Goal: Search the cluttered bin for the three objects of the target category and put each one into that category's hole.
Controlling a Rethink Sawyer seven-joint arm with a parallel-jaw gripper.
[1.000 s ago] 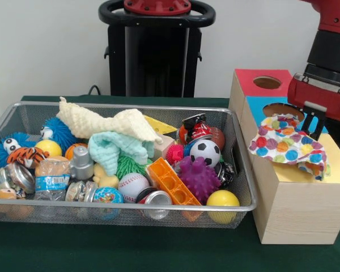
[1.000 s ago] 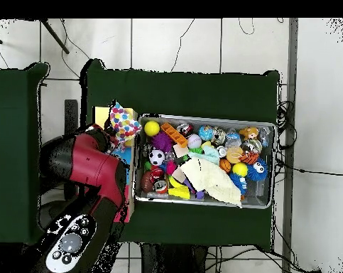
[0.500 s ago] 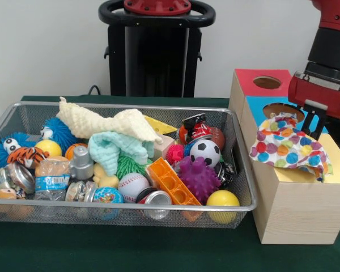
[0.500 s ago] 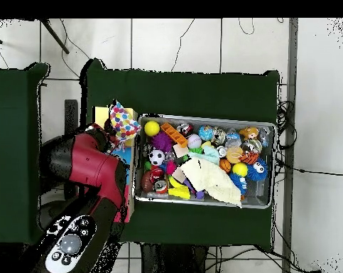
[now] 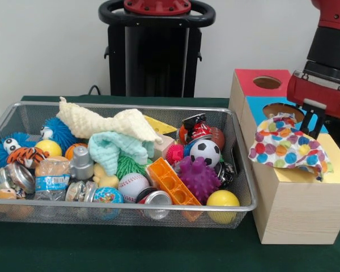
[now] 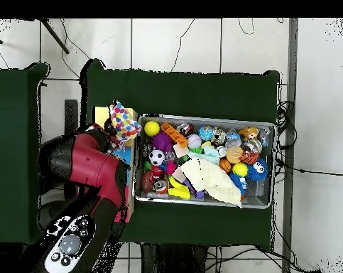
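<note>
The polka-dot cloth (image 5: 287, 148) is draped over the top of the wooden box (image 5: 297, 209), covering part of the blue section and spilling onto the yellow one, with the blue section's hole (image 5: 283, 109) just behind it. The gripper (image 5: 309, 126) hangs at the cloth's far edge; the jaws are closed on the fabric.

A snag is judged the main risk: the cloth is spread wide beside the hole rather than bunched over it, so it could be left lying on the box top, or a fold could be dragged off the box's side.

In the front view the red section's hole (image 5: 267, 82) and the cloth's drape are shown. In the overhead view the holes are hidden by the arm (image 6: 89, 170), but the cloth (image 6: 123, 120) is seen lying close to the wire bin (image 6: 270, 128).
</note>
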